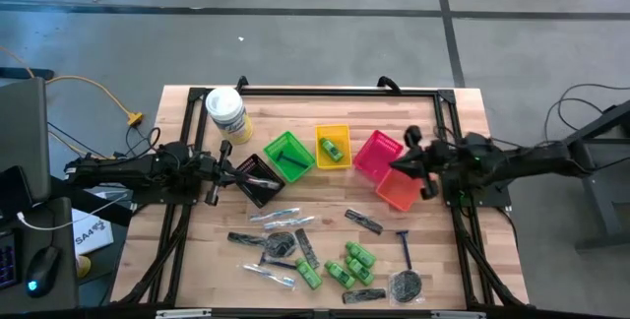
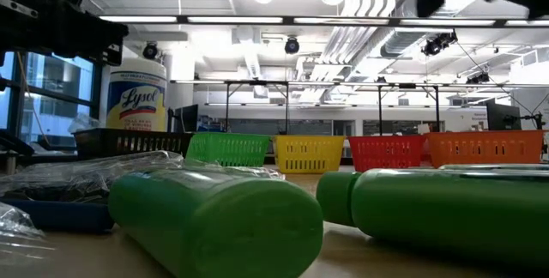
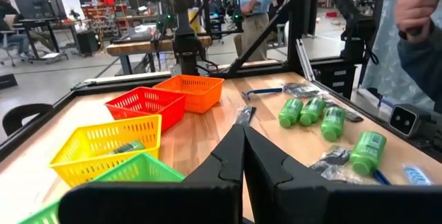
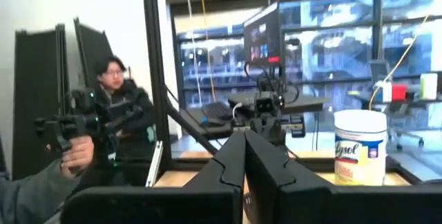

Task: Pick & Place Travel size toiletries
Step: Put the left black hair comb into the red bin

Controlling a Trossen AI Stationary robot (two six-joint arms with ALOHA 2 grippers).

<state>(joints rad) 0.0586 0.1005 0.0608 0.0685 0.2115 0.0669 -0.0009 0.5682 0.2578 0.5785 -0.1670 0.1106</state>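
Over the black basket [image 1: 258, 179] at the table's left edge, my left gripper [image 1: 234, 172] is pressed together, empty. My right gripper [image 1: 404, 164], also pressed together, hangs above the orange basket [image 1: 398, 191]. Toiletries [image 1: 350, 263] crowd the near edge.

baskets [image 1: 333, 148] in a row | white tub [image 1: 225, 112] at table [image 1: 463, 112] corner | seated person [image 4: 114, 99]

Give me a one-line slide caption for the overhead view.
Two shut grippers, left and right, flank five coloured baskets, toiletries scattered on the table below.
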